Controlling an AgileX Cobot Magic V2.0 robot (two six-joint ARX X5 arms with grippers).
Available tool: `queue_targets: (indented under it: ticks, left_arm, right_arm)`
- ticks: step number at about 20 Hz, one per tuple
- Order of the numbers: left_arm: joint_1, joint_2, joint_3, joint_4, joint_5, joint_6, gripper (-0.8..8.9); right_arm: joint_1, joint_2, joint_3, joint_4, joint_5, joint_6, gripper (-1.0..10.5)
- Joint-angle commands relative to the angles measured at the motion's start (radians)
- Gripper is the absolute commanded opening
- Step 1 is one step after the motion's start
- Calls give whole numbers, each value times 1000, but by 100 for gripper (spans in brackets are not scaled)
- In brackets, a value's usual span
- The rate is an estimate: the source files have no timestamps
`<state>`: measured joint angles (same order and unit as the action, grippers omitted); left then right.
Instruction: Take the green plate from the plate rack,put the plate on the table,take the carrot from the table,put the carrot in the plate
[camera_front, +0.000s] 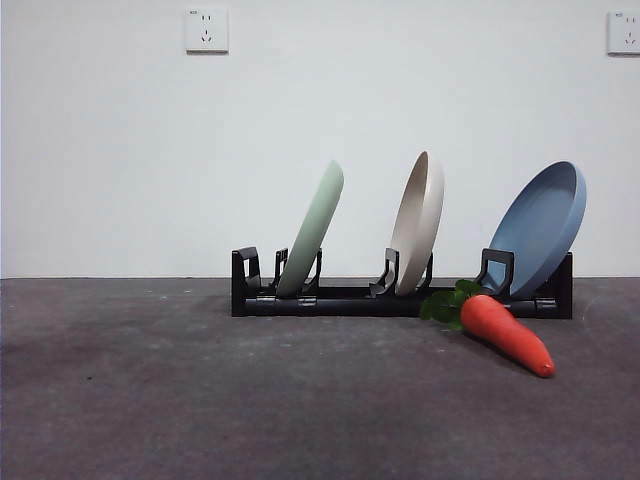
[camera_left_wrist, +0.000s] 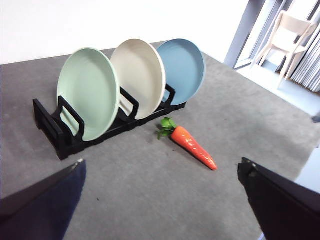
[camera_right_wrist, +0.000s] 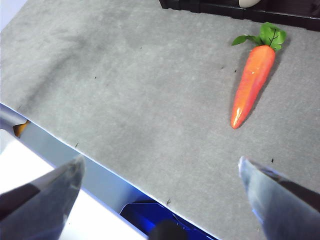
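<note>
Both sets of jaws are spread wide and holding nothing. The left gripper (camera_left_wrist: 160, 200) hangs back above the surface (camera_left_wrist: 150, 200), looking down toward the plate rack (camera_left_wrist: 55, 132); the right gripper (camera_right_wrist: 160, 192) sits out over the surface's near edge, well short of the carrot (camera_right_wrist: 252, 85). Neither is close to anything, so I'd say nothing in the task has been started.

The green plate (camera_left_wrist: 90, 92) is parked in the end slot of the rack, leaning on its prongs. Next along is the cream-white plate (camera_left_wrist: 140, 77), then the blue plate (camera_left_wrist: 182, 67) at the far end. They're all tilted the same way because the prongs only catch the lower rim. The carrot lies flat on the surface just in front of the rack's blue-plate end, leaves toward the rack, tip pointing away.

View differences: the front camera gets the plates edge-on, so you see the lean nicely but no arms at all. The left wrist view shows the plates' faces and the open surface in front of the rack where the plate could go. The right wrist view barely catches the rack but gives the cleanest look at the carrot, plus something blue below the surface edge that I can't identify.
</note>
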<state>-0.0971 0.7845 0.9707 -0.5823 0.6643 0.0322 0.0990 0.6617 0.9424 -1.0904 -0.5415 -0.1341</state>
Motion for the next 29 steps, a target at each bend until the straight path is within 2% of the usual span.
queue_targets:
  ticks: [1, 6, 11, 15, 19, 23, 29]
  left_arm:
    - [-85, 116, 52, 58, -67, -5, 598]
    - [-257, 410, 184, 217, -222, -2, 597]
    - [-326, 699, 342, 348, -328, 24, 597]
    - [-342, 903, 492, 399, -373, 29, 597]
    - [-356, 1065, 619, 428, -377, 29, 597]
    - [-362, 1165, 652, 492, -410, 29, 596]
    - [-362, 1243, 652, 503, -454, 44, 590]
  right_arm:
    - [2, 0, 2, 7, -2, 6, 599]
    - [2, 2, 2, 7, -2, 6, 599]
    - [2, 2, 2, 4, -2, 6, 599]
    - [2, 8, 2, 3, -2, 6, 599]
    - [2, 19, 2, 3, -1, 6, 599]
    - [2, 33, 2, 0, -1, 6, 599]
    - [2, 39, 2, 1, 0, 6, 598]
